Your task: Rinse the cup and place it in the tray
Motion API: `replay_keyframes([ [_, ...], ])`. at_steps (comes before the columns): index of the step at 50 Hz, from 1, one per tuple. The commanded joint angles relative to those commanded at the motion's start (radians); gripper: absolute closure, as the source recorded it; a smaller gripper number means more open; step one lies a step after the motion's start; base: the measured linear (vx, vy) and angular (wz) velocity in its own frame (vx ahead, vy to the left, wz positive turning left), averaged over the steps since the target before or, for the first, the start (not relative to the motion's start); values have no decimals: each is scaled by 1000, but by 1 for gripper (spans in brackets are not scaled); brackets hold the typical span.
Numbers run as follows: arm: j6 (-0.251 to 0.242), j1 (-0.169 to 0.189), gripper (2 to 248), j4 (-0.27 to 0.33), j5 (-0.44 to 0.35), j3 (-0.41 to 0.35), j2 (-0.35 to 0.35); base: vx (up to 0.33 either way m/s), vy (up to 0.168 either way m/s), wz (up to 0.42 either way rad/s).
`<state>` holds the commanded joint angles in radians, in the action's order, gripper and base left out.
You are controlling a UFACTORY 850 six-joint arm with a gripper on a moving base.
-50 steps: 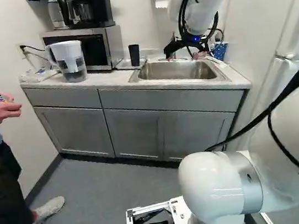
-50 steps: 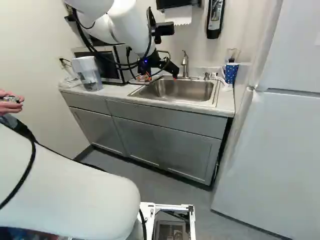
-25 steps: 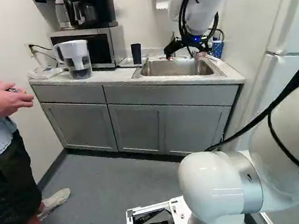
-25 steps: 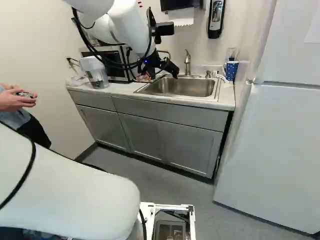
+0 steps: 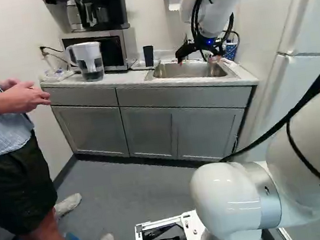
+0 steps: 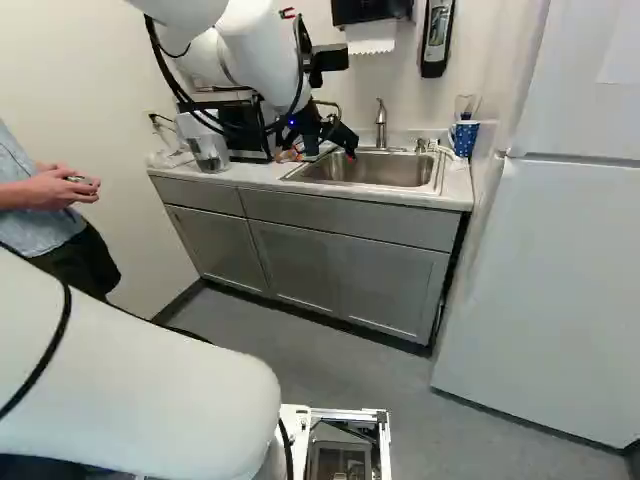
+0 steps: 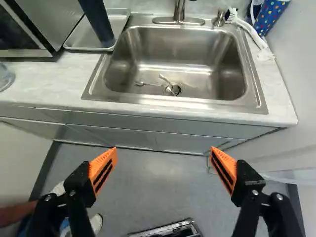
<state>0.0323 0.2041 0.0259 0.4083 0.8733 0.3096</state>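
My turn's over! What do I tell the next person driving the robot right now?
Gripper: open, holding nothing, with the sink ahead of its fingers.
Cup: dark, standing upright on the tray, which sits beside the sink.
Done: the cup is on the tray. These pictures can't tell whether it's been rinsed.
Left: if it hasn't been, probably grip it, rinse it under the faucet, and set it back on the tray.

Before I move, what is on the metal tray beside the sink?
A dark cup stands upright on the metal tray, toward the sink. I cannot see the patch beneath and just behind it.
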Motion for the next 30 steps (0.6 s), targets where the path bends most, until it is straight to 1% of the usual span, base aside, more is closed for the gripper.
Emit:
replay_keyframes([
  [30, 0, 0, 3, 0, 0, 0, 0, 3, 0, 1],
])
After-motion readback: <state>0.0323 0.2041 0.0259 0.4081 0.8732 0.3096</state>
